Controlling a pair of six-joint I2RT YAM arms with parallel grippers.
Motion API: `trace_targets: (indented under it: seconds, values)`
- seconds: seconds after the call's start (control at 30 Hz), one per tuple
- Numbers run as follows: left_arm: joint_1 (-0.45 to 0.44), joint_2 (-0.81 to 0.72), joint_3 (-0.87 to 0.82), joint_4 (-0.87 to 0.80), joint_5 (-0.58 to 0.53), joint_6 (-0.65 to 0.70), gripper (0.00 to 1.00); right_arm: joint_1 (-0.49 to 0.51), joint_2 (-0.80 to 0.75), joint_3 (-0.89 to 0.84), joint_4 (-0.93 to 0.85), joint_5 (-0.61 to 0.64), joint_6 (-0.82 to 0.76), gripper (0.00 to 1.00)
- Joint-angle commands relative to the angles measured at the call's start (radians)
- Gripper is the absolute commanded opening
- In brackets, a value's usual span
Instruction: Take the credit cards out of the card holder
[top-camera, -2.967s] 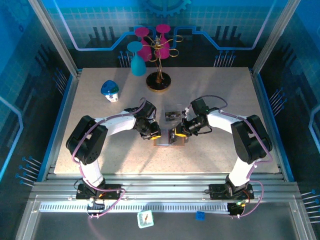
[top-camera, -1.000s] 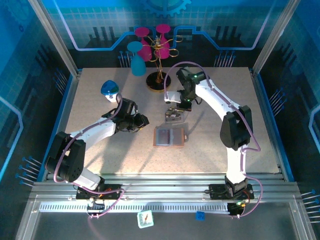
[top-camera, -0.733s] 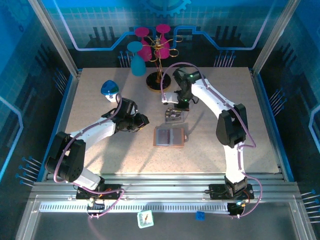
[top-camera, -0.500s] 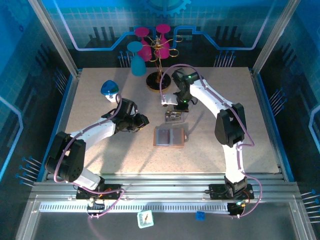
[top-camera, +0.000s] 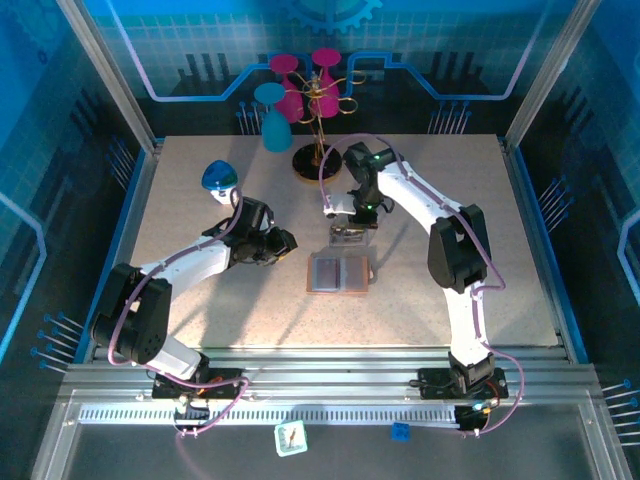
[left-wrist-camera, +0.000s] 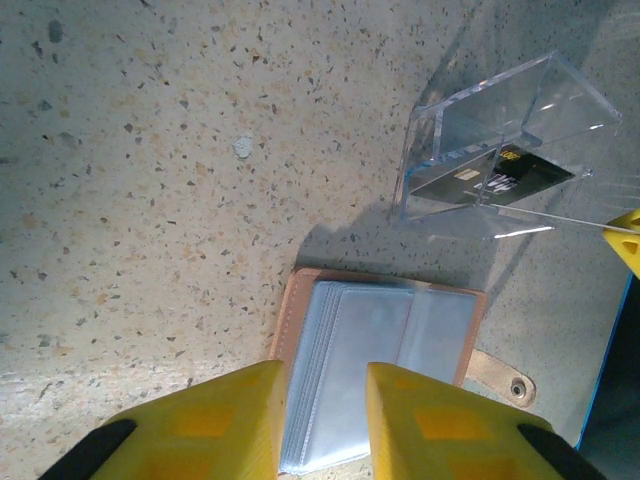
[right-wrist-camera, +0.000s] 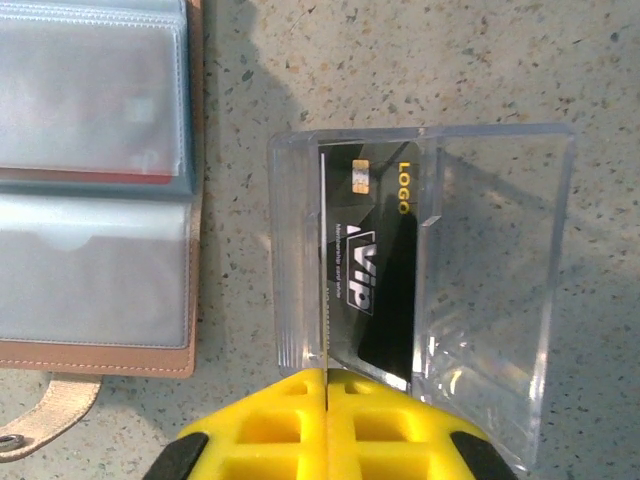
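Your right gripper (right-wrist-camera: 326, 415) has its jaws pressed together over the clear box (right-wrist-camera: 500, 290), right at the edge of the black card (right-wrist-camera: 375, 270) inside it. You cannot tell whether they nip it. The card holder (top-camera: 340, 272) lies open in the middle of the table (top-camera: 200, 310), just near of the box, with a red card (right-wrist-camera: 100, 177) edge showing in one pocket. Your left gripper (left-wrist-camera: 320, 420) hovers left of the holder, jaws slightly spread, pinching nothing.
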Motion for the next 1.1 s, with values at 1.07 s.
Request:
trace_targets:
  seconds: [1.07]
  values:
    - [0.010,0.040,0.000,0.031,0.091,-0.006,0.28,0.032,-0.103,-0.088,0.163,0.039,0.245,0.22]
